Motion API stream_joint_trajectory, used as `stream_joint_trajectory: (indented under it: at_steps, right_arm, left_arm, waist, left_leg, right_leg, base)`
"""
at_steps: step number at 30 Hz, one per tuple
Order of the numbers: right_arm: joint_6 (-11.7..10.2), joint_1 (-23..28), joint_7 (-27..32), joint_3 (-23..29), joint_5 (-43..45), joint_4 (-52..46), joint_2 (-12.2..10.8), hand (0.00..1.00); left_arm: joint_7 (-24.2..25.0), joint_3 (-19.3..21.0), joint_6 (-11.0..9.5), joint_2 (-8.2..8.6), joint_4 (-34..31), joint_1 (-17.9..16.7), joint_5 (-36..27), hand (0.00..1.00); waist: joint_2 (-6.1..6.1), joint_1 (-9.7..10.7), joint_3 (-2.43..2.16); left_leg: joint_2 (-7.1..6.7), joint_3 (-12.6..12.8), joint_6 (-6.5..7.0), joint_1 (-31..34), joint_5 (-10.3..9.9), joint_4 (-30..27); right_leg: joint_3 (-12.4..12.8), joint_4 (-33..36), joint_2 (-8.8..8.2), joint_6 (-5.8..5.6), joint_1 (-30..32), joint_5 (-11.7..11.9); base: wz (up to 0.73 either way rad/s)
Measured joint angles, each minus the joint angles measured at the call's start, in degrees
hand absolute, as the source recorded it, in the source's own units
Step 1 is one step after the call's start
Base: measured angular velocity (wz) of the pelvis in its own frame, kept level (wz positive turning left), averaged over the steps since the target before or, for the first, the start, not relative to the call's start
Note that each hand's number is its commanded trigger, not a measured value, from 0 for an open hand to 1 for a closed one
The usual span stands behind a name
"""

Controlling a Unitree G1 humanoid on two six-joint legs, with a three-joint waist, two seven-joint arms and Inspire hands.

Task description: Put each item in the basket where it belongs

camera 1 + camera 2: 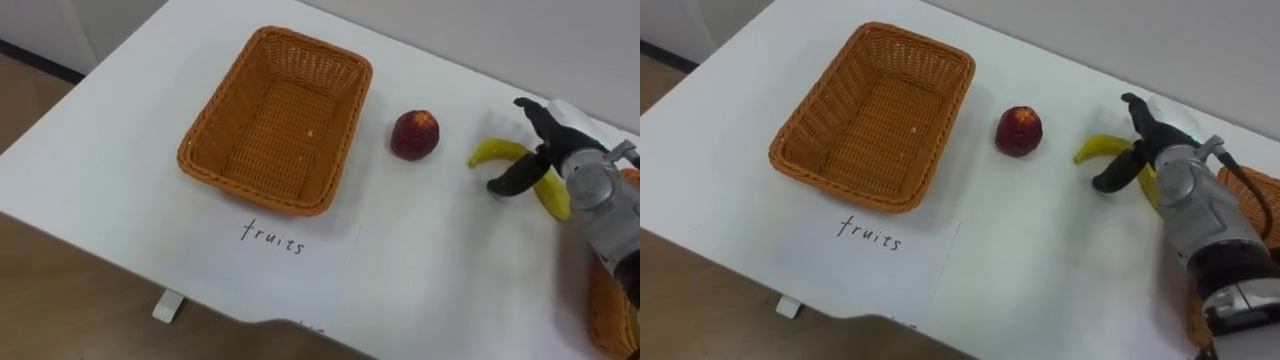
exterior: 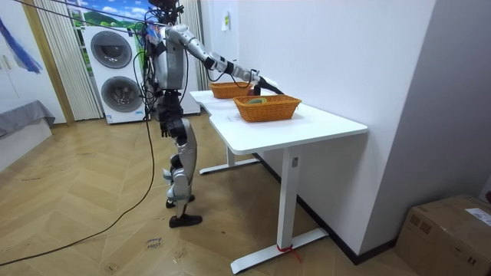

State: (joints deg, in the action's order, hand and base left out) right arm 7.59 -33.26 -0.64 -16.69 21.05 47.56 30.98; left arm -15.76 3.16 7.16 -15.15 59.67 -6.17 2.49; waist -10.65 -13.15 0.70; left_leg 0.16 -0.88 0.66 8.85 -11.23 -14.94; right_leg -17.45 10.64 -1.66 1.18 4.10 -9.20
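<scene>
1. The right hand [image 1: 572, 150] is over the banana [image 1: 497, 150], with the arm coming in from the right edge of the bench [image 1: 430, 270].
2. Hand state: the fingers are spread and not closed. One dark finger sticks up on the far side of the banana and the thumb curves down on the near side. We read this as straddling the fruit, with no grip yet.
3. The banana lies flat on the bench. Its tip pokes out to the left of the hand and the rest runs under the fingers.
4. A red fruit [image 1: 414, 134] sits further left of the hand, apart from the banana and untouched.
5. The empty wicker fruit basket [image 1: 275, 125] is well to the left of the hand, beyond the red fruit, with a paper label [image 1: 275, 240] in front of it.
6. A second basket [image 1: 610, 320] sits right under the forearm, to the right of the hand. In the room view it holds some items, too small to name.
7. In the room view the robot stands at the bench's long edge with its right arm stretched out over it.
8. Step, as we judge it: picking up the banana, the pre-grasp stage. Both fruits are still outside the basket, so sorting is at an early stage.
9. The next move calls for closing the fingers and thumb round the banana, lifting it clear, carrying it left past the red fruit without knocking it, and letting go inside the fruit basket.
</scene>
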Motion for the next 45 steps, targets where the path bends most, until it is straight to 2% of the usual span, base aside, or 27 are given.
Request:
stream_joint_trajectory:
  at_steps: [8,15,16,17,19,24,29,35,45]
  right_arm:
    - [-0.02,-0.46,-5.8,-0.08,-2.85,3.24,0.26,0.0]
    - [-0.03,-0.43,-10.65,-0.61,-2.8,3.31,0.26,0.0]
    - [-0.04,-0.43,-11.01,-0.62,-2.77,3.32,0.26,0.02]
    - [-0.05,-0.44,-11.27,-0.62,-2.76,3.31,0.26,0.29]
    - [-0.06,-0.45,-11.53,-0.62,-2.69,3.31,0.28,1.0]
    - [-0.09,-0.54,-11.21,-0.59,-2.1,3.22,0.42,1.0]
    - [0.07,-0.69,-9.87,-0.67,-0.51,3.25,2.18,1.0]
    - [0.57,-0.79,-9.88,-1.88,-0.28,3.24,2.31,1.0]
    - [1.41,-1.25,-11.18,-2.98,-0.99,3.54,2.31,1.0]
  left_arm:
    - [2.0,-0.03,0.03,-0.1,1.23,1.13,0.06,0.0]
    - [2.7,-0.03,-0.05,-0.53,2.31,1.67,0.15,0.0]
    - [2.88,-0.03,-0.09,-0.68,2.32,1.7,0.15,0.0]
    - [2.96,-0.03,-0.13,-0.85,2.33,1.74,0.15,0.0]
    - [3.0,-0.04,-0.18,-1.16,2.35,1.97,0.16,0.0]
    - [3.06,-0.04,-0.31,-1.63,2.88,2.44,0.16,0.0]
    - [4.09,-0.04,-0.74,-1.67,3.58,2.77,0.17,0.0]
    - [4.2,-0.04,-0.73,-1.69,4.53,2.7,0.17,0.0]
    - [4.2,-0.14,-0.72,-2.03,4.58,2.93,0.17,0.0]
  waist:
    - [-0.01,-0.05,0.2]
    - [-0.85,-0.19,0.51]
    - [-0.98,-0.21,0.54]
    - [-1.06,-0.26,0.52]
    - [-1.07,-0.25,0.52]
    - [-1.05,-0.26,0.53]
    - [-1.08,-1.6,0.56]
    - [-1.15,-1.57,0.8]
    - [-1.48,-1.5,0.91]
  left_leg:
    - [0.02,0.04,-0.05,-0.16,0.05,0.2]
    - [0.09,0.07,-0.12,-0.06,0.13,0.18]
    - [0.09,0.06,-0.12,0.0,0.13,0.13]
    - [0.07,0.01,-0.11,0.08,0.13,0.09]
    - [0.06,-0.07,-0.11,0.18,0.12,0.06]
    - [0.07,-0.16,-0.12,0.45,0.13,0.03]
    - [0.07,-0.55,-0.15,0.25,0.14,-0.17]
    - [0.08,-0.94,-0.15,0.5,0.13,-0.24]
    - [0.09,-1.02,-0.17,0.56,0.12,0.21]
  right_leg:
    - [0.15,0.25,-0.02,0.04,-0.1,0.03]
    - [0.13,0.21,0.06,0.19,0.01,0.12]
    - [0.1,0.17,0.07,0.2,0.01,0.13]
    - [0.06,0.12,0.07,0.19,0.02,0.15]
    - [0.03,0.1,0.09,0.18,0.02,0.17]
    - [0.0,0.08,0.13,0.19,0.05,0.18]
    - [-0.33,-0.09,0.17,0.19,-0.03,0.18]
    - [-0.77,-0.17,0.2,0.18,-0.02,0.17]
    - [-1.16,-0.15,0.2,0.18,-0.04,0.17]
  base:
    - [0.0]
    - [0.0]
    - [0.0]
    - [0.0]
    - [0.0]
    - [0.0]
    - [0.04]
    - [0.03]
    - [0.0]
